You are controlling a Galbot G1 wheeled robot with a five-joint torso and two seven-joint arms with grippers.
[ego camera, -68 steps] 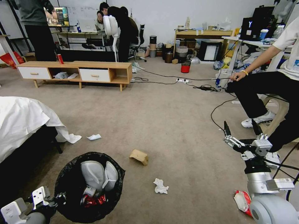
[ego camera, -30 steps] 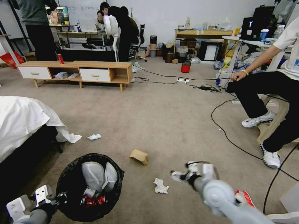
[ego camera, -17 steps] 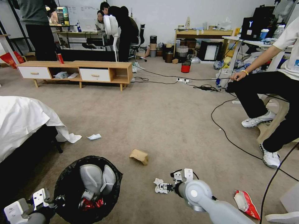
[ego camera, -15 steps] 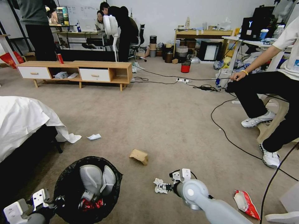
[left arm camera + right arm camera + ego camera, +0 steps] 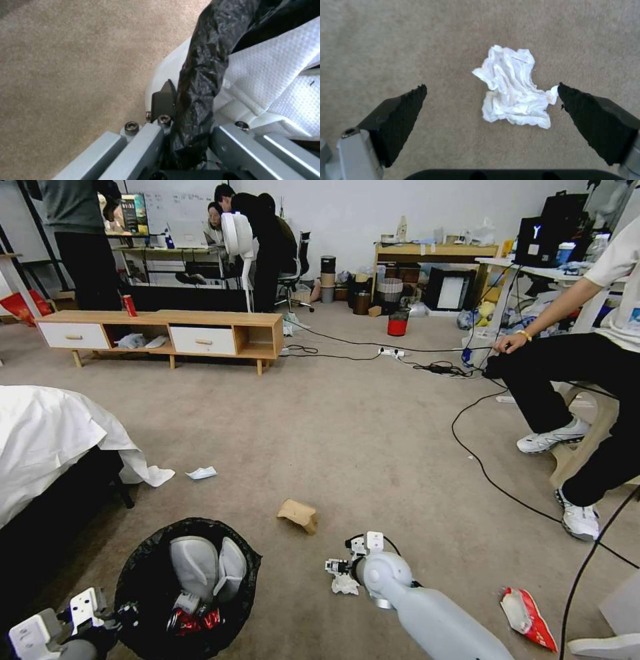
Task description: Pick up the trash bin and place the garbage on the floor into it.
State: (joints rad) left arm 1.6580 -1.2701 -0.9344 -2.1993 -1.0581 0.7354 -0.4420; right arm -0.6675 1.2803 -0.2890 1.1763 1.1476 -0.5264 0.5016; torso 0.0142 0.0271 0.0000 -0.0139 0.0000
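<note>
The trash bin (image 5: pixel 200 553), lined with a black bag, hangs at the lower left with white tissues and a red wrapper inside. My left gripper (image 5: pixel 125 615) is shut on its rim; in the left wrist view one black finger (image 5: pixel 163 100) presses the bag (image 5: pixel 206 62) against the pale wall (image 5: pixel 160 70). My right gripper (image 5: pixel 335 567) hovers open just above a crumpled white tissue (image 5: pixel 345 584) on the floor; the tissue (image 5: pixel 515 87) lies between the fingertips (image 5: pixel 408 105), closer to one. More garbage lies around: tan cardboard (image 5: pixel 298 515), a paper scrap (image 5: pixel 201 473), a red-white snack bag (image 5: pixel 528 619).
A bed with a white sheet (image 5: pixel 47 440) borders the left. A seated person's legs (image 5: pixel 567 380) and black cables (image 5: pixel 480 467) occupy the right. A low wooden cabinet (image 5: pixel 160 333) and a small red-and-black bin (image 5: pixel 397 323) stand farther back. Open carpet (image 5: pixel 333 433) lies ahead.
My right arm swung from the right side down and leftward, ending over the white tissue with fingers open. The bin held by my left gripper sank slightly in the view.
</note>
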